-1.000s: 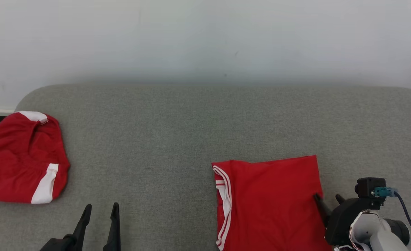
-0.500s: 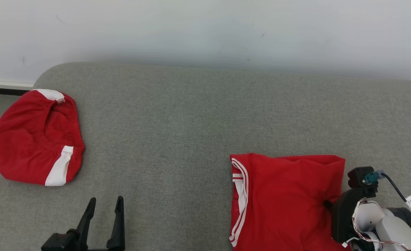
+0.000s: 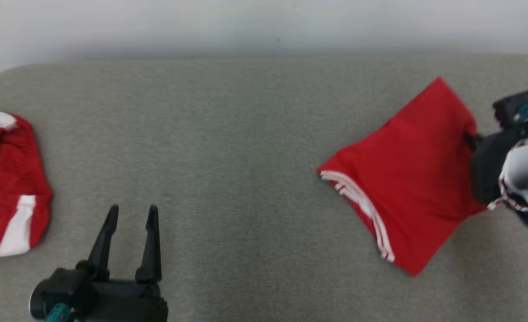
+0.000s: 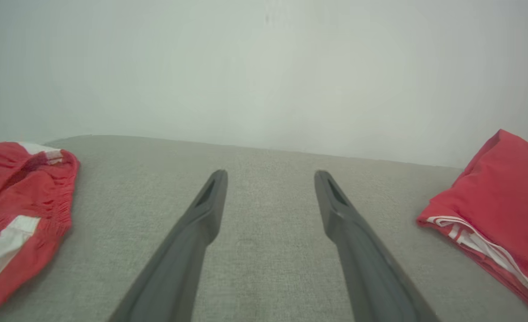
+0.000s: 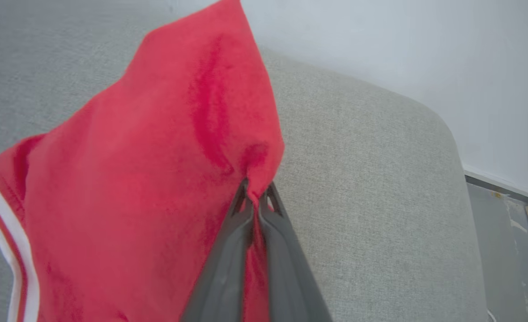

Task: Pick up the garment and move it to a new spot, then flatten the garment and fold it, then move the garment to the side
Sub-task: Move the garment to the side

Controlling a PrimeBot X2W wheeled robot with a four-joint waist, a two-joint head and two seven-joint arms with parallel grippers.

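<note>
- Left claw [image 3: 133, 209] sat by the worktop's [image 3: 246, 156] near edge, fingers spread wide, empty.
- Right claw [image 5: 257, 190] was pinched tight on the folded red garment [image 3: 402, 174] near the right edge, the cloth tenting at the pinch.
- Garment looked light, soft and floppy. A single pinch could let the fold slump, so the thick folded edge seemed safer.
- Second red garment [image 3: 4, 183] lay at the left edge.
- No readable label, just white stripe trim.

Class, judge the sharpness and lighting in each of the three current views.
Head view: soft and smeared, worst around the folded red garment and right gripper. Left wrist view: even, diffuse light, left gripper crisp, hardly any shadow. Right wrist view: garment weave clear, creases shaded darker.
</note>
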